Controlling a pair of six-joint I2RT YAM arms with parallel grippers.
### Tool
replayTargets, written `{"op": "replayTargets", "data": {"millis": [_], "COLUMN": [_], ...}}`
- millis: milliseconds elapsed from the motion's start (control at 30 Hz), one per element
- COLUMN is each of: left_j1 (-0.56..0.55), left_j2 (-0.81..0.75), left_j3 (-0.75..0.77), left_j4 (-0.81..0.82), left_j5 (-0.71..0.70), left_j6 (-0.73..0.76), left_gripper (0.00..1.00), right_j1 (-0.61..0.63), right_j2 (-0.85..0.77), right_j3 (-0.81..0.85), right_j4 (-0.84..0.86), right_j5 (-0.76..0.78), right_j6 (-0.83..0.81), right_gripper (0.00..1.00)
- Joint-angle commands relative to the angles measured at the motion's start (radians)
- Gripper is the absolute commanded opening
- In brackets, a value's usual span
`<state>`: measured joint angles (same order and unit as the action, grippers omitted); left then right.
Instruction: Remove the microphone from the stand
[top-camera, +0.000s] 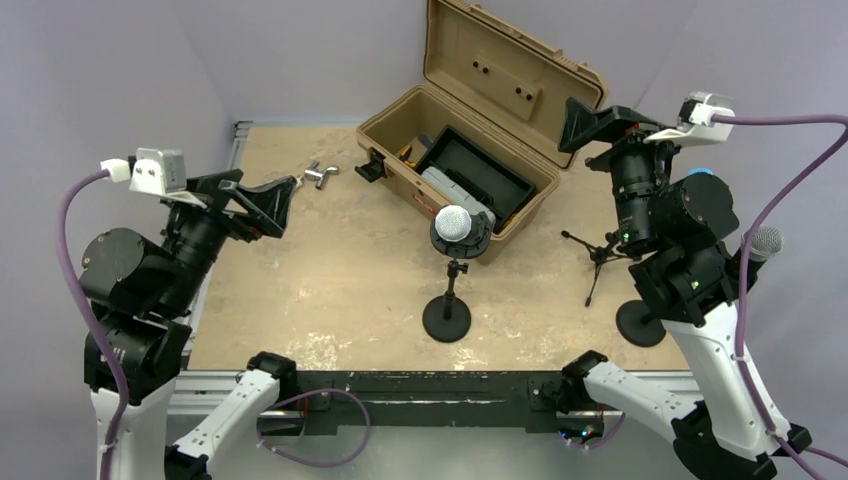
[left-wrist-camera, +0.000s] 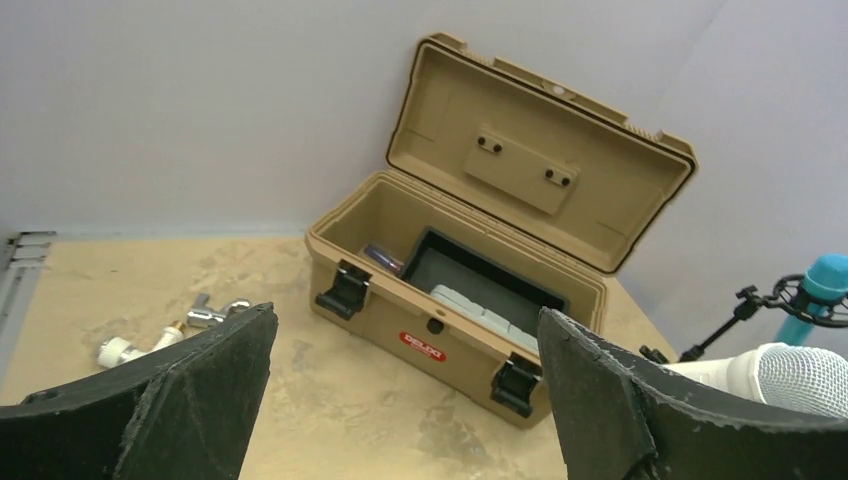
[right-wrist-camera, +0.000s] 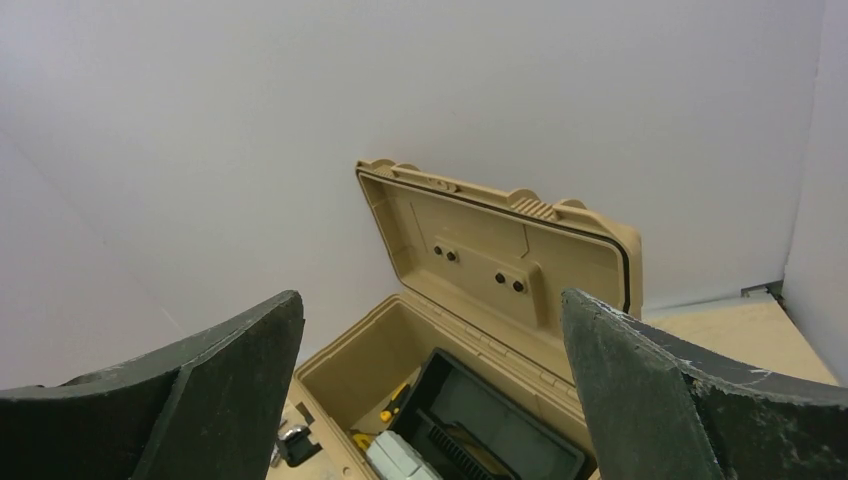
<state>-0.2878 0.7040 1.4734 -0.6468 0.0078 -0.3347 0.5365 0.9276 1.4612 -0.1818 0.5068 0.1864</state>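
A microphone with a silver mesh head (top-camera: 455, 224) sits in a black shock mount on a short stand with a round black base (top-camera: 446, 320), mid-table in front of the toolbox. In the left wrist view its white body and mesh head (left-wrist-camera: 790, 375) show at the lower right, partly behind my finger. My left gripper (top-camera: 265, 205) is open and empty, raised at the left, well apart from the microphone; the left wrist view (left-wrist-camera: 405, 330) shows the toolbox on the table between its fingers. My right gripper (top-camera: 590, 125) is open and empty, raised at the back right over the toolbox (right-wrist-camera: 432, 310).
An open tan toolbox (top-camera: 470, 150) with a black tray stands at the back centre. A blue microphone (left-wrist-camera: 825, 285) sits on a small tripod (top-camera: 600, 255) to the right. Another mesh-headed microphone (top-camera: 765, 242) with a round base (top-camera: 640, 323) stands beside my right arm. Metal fittings (top-camera: 320, 173) lie back left.
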Motion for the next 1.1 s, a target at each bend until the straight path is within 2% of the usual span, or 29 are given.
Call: {"op": "replayTargets", "data": {"millis": [0, 133, 333, 533, 633, 833, 967, 1067], "left_j1": [0.009, 0.009, 0.007, -0.019, -0.086, -0.273, -0.409, -0.54], "left_j2": [0.031, 0.069, 0.106, 0.127, 0.126, 0.099, 0.09, 0.083], "left_j3": [-0.021, -0.036, -0.095, -0.215, -0.281, -0.387, -0.459, -0.527], "left_j4": [0.026, 0.038, 0.087, 0.232, 0.304, 0.401, 0.466, 0.535], "left_j5": [0.109, 0.19, 0.316, 0.494, 0.524, 0.494, 0.445, 0.326], "left_j6": [-0.038, -0.062, -0.115, -0.206, -0.199, -0.089, 0.018, 0.163], "left_gripper": [1.0, 1.0, 1.0, 1.0, 1.0, 1.0, 1.0, 1.0], "right_j1": [0.001, 0.002, 0.001, 0.001, 0.002, 0.001, 0.001, 0.002], "right_j2": [0.005, 0.017, 0.01, 0.034, 0.028, 0.01, -0.011, -0.03], "right_j3": [-0.011, -0.02, -0.095, -0.126, -0.146, -0.193, -0.246, -0.293], "right_j4": [-0.004, -0.027, 0.006, -0.009, -0.014, -0.041, -0.052, -0.047], "right_j5": [0.018, 0.01, -0.089, -0.158, -0.22, -0.211, -0.176, -0.156], "right_j6": [0.016, 0.023, -0.008, 0.036, 0.068, 0.121, 0.145, 0.158], "right_gripper": [0.99, 0.99, 0.99, 0.99, 0.97, 0.99, 0.99, 0.99]}}
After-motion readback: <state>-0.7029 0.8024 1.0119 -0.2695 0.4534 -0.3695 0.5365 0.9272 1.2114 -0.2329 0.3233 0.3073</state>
